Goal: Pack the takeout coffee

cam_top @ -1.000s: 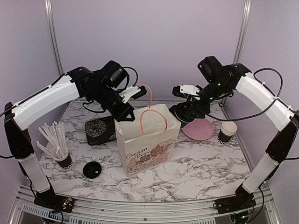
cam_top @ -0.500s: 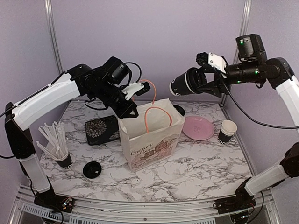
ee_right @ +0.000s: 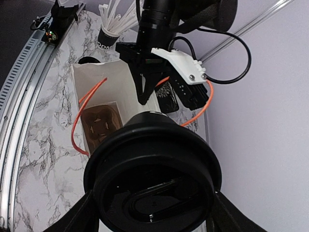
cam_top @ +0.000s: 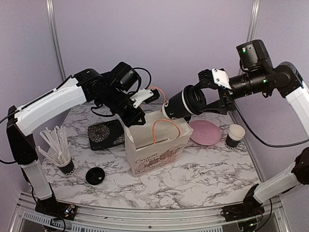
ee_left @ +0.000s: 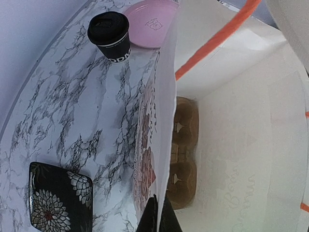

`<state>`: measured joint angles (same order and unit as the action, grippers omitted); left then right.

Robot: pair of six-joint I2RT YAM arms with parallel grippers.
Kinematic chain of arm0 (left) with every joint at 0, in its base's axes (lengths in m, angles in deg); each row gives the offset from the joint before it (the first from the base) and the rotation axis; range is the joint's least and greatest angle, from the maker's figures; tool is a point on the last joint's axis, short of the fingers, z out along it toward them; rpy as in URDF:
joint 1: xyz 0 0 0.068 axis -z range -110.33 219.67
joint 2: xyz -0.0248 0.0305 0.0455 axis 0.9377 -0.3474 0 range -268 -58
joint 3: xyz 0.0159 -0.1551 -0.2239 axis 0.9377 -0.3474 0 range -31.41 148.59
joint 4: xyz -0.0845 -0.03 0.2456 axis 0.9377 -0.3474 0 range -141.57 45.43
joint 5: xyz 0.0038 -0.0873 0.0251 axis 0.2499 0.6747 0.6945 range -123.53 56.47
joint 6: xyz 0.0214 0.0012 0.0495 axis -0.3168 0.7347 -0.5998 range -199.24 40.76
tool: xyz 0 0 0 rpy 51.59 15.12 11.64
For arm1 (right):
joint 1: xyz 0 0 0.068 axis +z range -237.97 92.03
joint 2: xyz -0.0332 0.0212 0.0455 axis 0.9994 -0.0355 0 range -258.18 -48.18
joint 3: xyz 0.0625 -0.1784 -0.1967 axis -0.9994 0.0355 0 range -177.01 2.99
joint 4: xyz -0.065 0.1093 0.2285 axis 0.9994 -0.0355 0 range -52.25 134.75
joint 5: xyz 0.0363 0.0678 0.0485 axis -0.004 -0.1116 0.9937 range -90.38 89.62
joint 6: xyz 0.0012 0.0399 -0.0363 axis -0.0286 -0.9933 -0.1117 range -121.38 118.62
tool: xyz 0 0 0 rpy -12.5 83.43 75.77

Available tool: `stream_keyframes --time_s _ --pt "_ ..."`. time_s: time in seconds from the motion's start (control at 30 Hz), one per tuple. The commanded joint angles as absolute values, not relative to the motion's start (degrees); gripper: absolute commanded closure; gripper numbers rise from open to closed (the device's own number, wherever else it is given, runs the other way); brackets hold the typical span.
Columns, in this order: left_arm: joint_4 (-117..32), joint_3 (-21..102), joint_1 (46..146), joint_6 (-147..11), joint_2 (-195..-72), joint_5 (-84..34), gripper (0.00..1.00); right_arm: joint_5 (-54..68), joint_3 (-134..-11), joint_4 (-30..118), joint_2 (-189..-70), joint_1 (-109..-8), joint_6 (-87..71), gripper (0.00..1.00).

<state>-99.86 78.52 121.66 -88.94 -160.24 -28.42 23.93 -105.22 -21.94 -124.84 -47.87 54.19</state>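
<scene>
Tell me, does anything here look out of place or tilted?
The lidded coffee cup in the right gripper lies almost sideways above the paper bag, so it could leak. One lid lies loose near the straws, and a cup by the pink plate stands uncovered.

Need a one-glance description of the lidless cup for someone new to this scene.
Start at the white paper bag with orange handles in the middle of the marble table, then look right past the round pink plate. The small black paper cup stands just beyond it. What sets it apart: no lid, no straws, its white inside showing.
</scene>
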Motion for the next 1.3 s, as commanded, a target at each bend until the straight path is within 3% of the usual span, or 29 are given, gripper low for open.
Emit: stream_keyframes --time_s 0.0,0.37,0.93,1.07,1.27 --pt "-99.14 80.74 122.02 -90.03 -160.04 -28.95 1.0 18.79 -103.41 -22.41 -125.32 -43.69 55.3 0.37" --pt "-99.1 81.18 124.04 -91.97 -160.27 -30.9 1.0 4.02 -101.88 -21.21 -130.35 -35.67 55.6 0.41" --pt "-99.07 81.0 126.81 -92.96 -159.73 -36.28 0.98 -6.32 -96.42 -18.88 -134.4 -27.83 52.99 0.43" --pt "-99.07 80.96 126.96 -92.3 -159.63 -35.41 0.91 -6.39 -93.7 -18.86 -132.66 -27.14 52.29 0.43" --pt "-99.07 82.42 130.23 -91.91 -157.66 -35.21 0.61 -9.94 -90.01 -19.51 -129.96 -23.68 52.06 0.43"
